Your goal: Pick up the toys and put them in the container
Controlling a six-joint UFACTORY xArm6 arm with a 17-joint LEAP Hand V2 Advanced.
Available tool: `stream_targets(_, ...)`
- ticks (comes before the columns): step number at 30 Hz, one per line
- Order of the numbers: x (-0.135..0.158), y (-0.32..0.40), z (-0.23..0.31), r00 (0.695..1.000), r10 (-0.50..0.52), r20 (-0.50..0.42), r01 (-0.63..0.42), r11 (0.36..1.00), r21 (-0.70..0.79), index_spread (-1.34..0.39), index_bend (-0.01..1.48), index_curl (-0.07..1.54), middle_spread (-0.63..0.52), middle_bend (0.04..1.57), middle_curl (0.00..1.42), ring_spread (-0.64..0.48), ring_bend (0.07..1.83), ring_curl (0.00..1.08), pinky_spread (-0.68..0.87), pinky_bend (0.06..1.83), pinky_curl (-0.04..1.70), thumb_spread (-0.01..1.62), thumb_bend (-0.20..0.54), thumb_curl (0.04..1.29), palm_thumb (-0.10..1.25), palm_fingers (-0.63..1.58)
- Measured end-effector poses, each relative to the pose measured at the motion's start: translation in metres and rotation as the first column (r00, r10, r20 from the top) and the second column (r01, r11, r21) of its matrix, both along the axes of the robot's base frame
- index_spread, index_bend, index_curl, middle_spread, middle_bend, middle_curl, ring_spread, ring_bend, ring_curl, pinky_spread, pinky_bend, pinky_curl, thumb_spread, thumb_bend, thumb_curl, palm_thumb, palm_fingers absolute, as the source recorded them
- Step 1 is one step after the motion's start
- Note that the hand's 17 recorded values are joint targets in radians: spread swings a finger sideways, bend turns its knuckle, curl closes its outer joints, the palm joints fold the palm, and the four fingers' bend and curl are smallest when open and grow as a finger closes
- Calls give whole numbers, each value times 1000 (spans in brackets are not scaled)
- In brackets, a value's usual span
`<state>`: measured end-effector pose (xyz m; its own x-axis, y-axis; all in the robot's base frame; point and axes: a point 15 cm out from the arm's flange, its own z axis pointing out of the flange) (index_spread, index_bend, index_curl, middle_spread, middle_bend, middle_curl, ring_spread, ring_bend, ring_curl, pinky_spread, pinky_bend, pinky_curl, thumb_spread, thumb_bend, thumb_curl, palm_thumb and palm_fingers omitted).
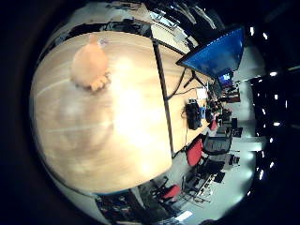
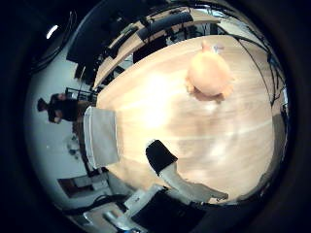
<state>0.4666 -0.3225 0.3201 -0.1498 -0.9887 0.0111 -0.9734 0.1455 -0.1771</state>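
Note:
An orange plush toy [image 2: 209, 73] lies on the light wooden table [image 2: 160, 111], well below the palm; the same toy shows in the little finger side view [image 1: 90, 63]. A grey fabric container [image 2: 101, 136] sits at the table's edge, apart from the toy. One finger of my right hand [image 2: 167, 167], white with a black tip, reaches out bent over the table between the container and the toy. It touches nothing and holds nothing.
A second table [image 1: 187, 93] joins this one along a dark seam and carries a large blue monitor [image 1: 218, 51] and dark devices [image 1: 193, 115]. Red chairs [image 1: 194, 152] stand beside the tables.

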Motion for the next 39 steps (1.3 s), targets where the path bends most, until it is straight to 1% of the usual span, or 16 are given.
stream_targets(7, 35, -11, -28, 1000, 13, -17, -12, 1000, 14, -412, 147, 246, -109, 299, 364, -39, 648, 225, 376, 695, 235, 954, -30, 287, 228, 219)
stream_targets(8, 45, -11, -36, 1000, 20, -21, -20, 1000, 18, -410, 143, 245, -109, 300, 364, -41, 651, 226, 375, 699, 235, 953, -30, 287, 228, 215)
stream_targets(10, 51, -10, -52, 999, 25, -34, -24, 999, 28, -410, 144, 244, -110, 305, 365, -43, 652, 225, 373, 706, 234, 946, -32, 287, 226, 211)
stream_targets(18, 81, -4, -93, 999, 48, -23, -47, 999, 17, -416, 147, 245, -101, 314, 365, -47, 667, 226, 371, 727, 229, 916, -33, 293, 221, 204)
stream_targets(25, 91, -4, -125, 999, 41, -29, -40, 999, 21, -417, 149, 246, -88, 321, 364, -48, 677, 227, 370, 741, 223, 905, -33, 294, 224, 197)
stream_targets(29, 100, -7, -136, 999, 38, -11, -38, 999, 8, -418, 149, 247, -84, 325, 364, -48, 681, 226, 362, 746, 219, 905, -30, 296, 230, 196)
stream_targets(32, 100, -7, -145, 999, 35, -18, -34, 999, 13, -418, 143, 245, -83, 331, 364, -57, 703, 230, 359, 744, 214, 908, -28, 298, 242, 204)
stream_targets(35, 102, -8, -149, 1000, 24, -16, -24, 1000, 14, -413, 133, 238, -93, 352, 368, -83, 749, 237, 333, 746, 209, 926, -14, 303, 287, 243)
stream_targets(37, 103, -8, -150, 1000, 16, -13, -16, 1000, 13, -414, 129, 230, -126, 384, 376, -131, 813, 252, 295, 748, 202, 944, -5, 310, 342, 301)
stream_targets(39, 103, -9, -152, 1000, 12, -14, -12, 1000, 14, -417, 127, 225, -164, 416, 386, -171, 868, 267, 250, 758, 198, 954, -10, 311, 365, 354)
